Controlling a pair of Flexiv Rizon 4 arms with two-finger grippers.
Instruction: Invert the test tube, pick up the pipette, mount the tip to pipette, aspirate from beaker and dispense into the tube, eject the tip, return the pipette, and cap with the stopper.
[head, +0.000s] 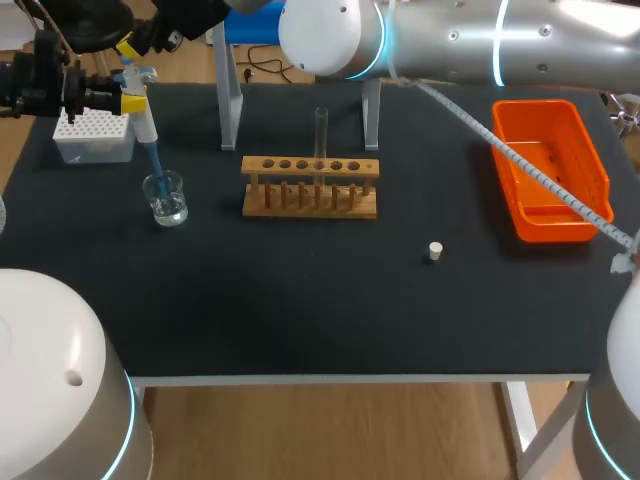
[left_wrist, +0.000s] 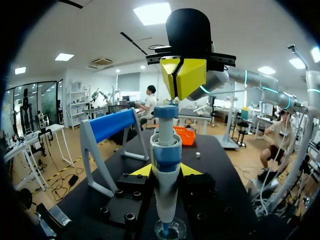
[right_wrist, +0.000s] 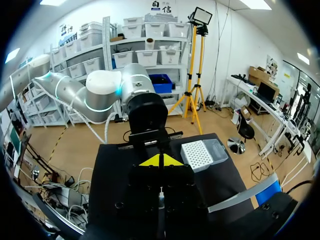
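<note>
My left gripper is shut on the white and blue pipette, held upright at the table's back left. The pipette's blue tip dips into the glass beaker of clear liquid. In the left wrist view the pipette stands between the yellow fingertips, with the beaker below. My right gripper is shut and sits on the pipette's top button; its joined yellow tips point down. A test tube stands upright in the wooden rack. The white stopper lies right of centre.
A white tip box sits just behind the beaker. The pipette stand with its blue holder rises behind the rack. An orange tray is at the right. My right arm spans the back of the table.
</note>
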